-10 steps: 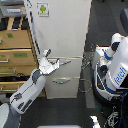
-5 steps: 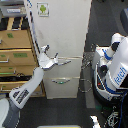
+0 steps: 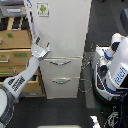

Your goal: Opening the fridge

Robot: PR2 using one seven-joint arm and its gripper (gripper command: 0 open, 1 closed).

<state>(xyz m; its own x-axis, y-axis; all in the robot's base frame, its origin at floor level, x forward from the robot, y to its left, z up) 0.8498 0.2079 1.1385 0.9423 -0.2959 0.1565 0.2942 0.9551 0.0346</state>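
The tall white fridge (image 3: 65, 35) fills the middle of the exterior view, with a green android sticker (image 3: 43, 9) on its upper door. A long vertical handle (image 3: 32, 22) runs down that door's left edge. Below it, two drawers carry curved silver handles (image 3: 60, 63). My gripper (image 3: 41, 46) comes in from the lower left and sits at the lower left corner of the upper door, just beside the handle's bottom end. Its fingers (image 3: 48, 46) are spread open with nothing held. The door looks closed.
A tan wooden drawer cabinet (image 3: 14, 47) stands on the exterior view's left, right behind my arm (image 3: 22, 80). A white-and-blue robot body (image 3: 116, 70) with cables stands on the exterior view's right of the fridge. Dark floor lies in front.
My gripper has risen from the top drawer's level and moved left, to the bottom end of the door handle. The fridge has not changed.
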